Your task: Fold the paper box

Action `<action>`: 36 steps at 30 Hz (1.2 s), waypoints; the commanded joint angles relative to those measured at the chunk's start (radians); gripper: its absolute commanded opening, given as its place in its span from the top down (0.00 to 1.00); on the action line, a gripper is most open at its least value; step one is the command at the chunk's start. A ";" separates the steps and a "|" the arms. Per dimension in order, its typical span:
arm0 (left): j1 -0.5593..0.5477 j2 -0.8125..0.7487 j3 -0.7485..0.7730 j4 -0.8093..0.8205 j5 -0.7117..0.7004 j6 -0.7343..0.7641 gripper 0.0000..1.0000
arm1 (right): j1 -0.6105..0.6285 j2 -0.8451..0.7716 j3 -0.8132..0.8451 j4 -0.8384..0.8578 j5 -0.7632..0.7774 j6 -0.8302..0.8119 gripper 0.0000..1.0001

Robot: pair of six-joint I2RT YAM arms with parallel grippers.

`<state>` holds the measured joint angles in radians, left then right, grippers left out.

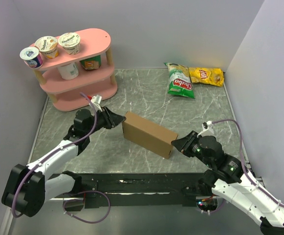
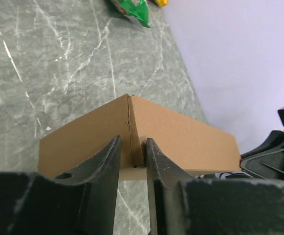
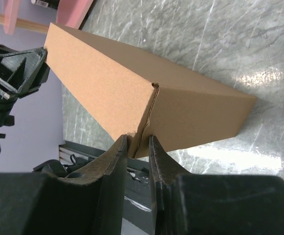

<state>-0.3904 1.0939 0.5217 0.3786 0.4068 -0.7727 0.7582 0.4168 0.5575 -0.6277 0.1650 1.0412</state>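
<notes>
The paper box (image 1: 149, 133) is a closed, long brown cardboard carton standing on its long side across the middle of the table, running from upper left to lower right. My left gripper (image 1: 120, 119) is at its left end. In the left wrist view the fingers (image 2: 159, 159) stand narrow around the box's corner seam (image 2: 181, 137), shut on it. My right gripper (image 1: 177, 143) is at the opposite end. The right wrist view shows its jaws (image 3: 138, 142) pinching the lower corner of the box (image 3: 132, 88), where the cardboard edge sits between them.
A pink three-tier shelf (image 1: 78, 81) with several yogurt cups stands at the back left. A green chip bag (image 1: 180, 81) and a yellow one (image 1: 206, 76) lie at the back right. Walls close in the table on the left, back and right.
</notes>
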 commanded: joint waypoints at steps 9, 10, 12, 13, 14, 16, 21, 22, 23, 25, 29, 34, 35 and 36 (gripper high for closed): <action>0.067 0.081 -0.120 0.039 0.101 -0.054 0.87 | -0.003 0.063 -0.034 -0.279 0.021 -0.075 1.00; 0.073 0.083 -0.126 0.034 0.112 -0.057 0.87 | -0.002 0.062 -0.033 -0.279 0.021 -0.075 1.00; 0.090 0.084 -0.150 0.028 0.121 -0.071 0.88 | -0.003 0.063 -0.033 -0.283 0.019 -0.076 1.00; 0.093 0.083 -0.157 0.022 0.124 -0.073 0.88 | -0.002 0.063 -0.031 -0.285 0.019 -0.075 1.00; 0.097 0.083 -0.170 0.014 0.127 -0.080 0.88 | -0.003 0.063 -0.031 -0.288 0.019 -0.076 1.00; 0.097 0.081 -0.186 0.009 0.133 -0.086 0.88 | -0.002 0.063 -0.030 -0.293 0.019 -0.075 1.00; 0.099 0.098 -0.242 0.022 0.153 -0.099 0.89 | -0.003 0.060 -0.036 -0.285 0.019 -0.075 1.00; 0.099 0.098 -0.250 0.026 0.153 -0.102 0.89 | -0.003 0.062 -0.037 -0.280 0.016 -0.075 1.00; 0.097 0.098 -0.261 0.025 0.152 -0.102 0.89 | -0.002 0.062 -0.041 -0.279 0.013 -0.073 1.00; 0.099 0.093 -0.270 0.016 0.144 -0.094 0.89 | -0.003 0.062 -0.047 -0.271 0.007 -0.078 1.00; 0.097 0.046 -0.302 -0.004 0.124 -0.076 0.87 | 0.000 0.053 -0.050 -0.251 -0.008 -0.090 1.00; 0.097 -0.038 -0.338 -0.063 0.076 -0.031 0.85 | 0.000 0.025 -0.065 -0.213 -0.041 -0.122 0.99; 0.097 -0.058 -0.348 -0.075 0.073 -0.027 0.83 | 0.001 0.025 -0.076 -0.210 -0.044 -0.124 0.95; 0.097 -0.069 -0.354 -0.090 0.067 -0.022 0.82 | 0.001 0.020 -0.080 -0.202 -0.059 -0.125 0.93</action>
<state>-0.3042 1.0142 0.2745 0.6930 0.5201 -0.9020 0.7593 0.4221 0.5625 -0.6250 0.0940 0.9859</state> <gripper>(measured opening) 0.293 0.264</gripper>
